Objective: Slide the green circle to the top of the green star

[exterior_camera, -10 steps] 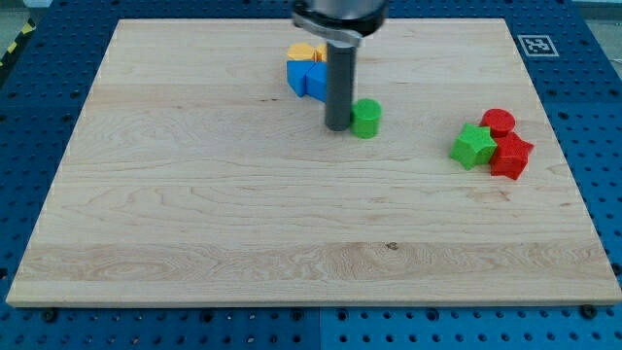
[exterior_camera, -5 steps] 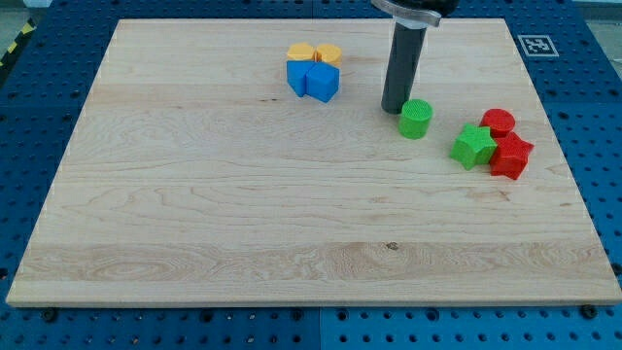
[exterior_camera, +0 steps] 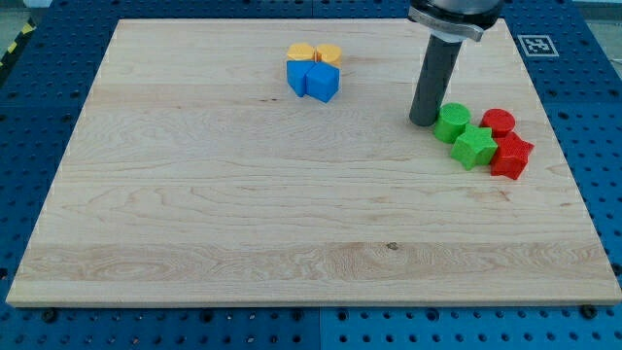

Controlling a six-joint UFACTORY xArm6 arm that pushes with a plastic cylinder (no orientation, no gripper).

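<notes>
The green circle point(exterior_camera: 452, 123) stands on the wooden board point(exterior_camera: 194, 194) at the view's right, touching the upper left of the green star point(exterior_camera: 473, 146). My tip point(exterior_camera: 424, 121) is right against the circle's left side. The dark rod rises from it to the view's top edge.
A red circle point(exterior_camera: 499, 122) and a red star-like block point(exterior_camera: 511, 156) sit tight against the green star's right. At the view's top centre, two orange blocks point(exterior_camera: 313, 52) sit above two blue blocks point(exterior_camera: 312, 80). A marker tag point(exterior_camera: 537, 45) lies off the board's top right corner.
My tip has pushed the green circle to the view's right, from near the blue blocks over to the green star, where it now touches the star's upper left.
</notes>
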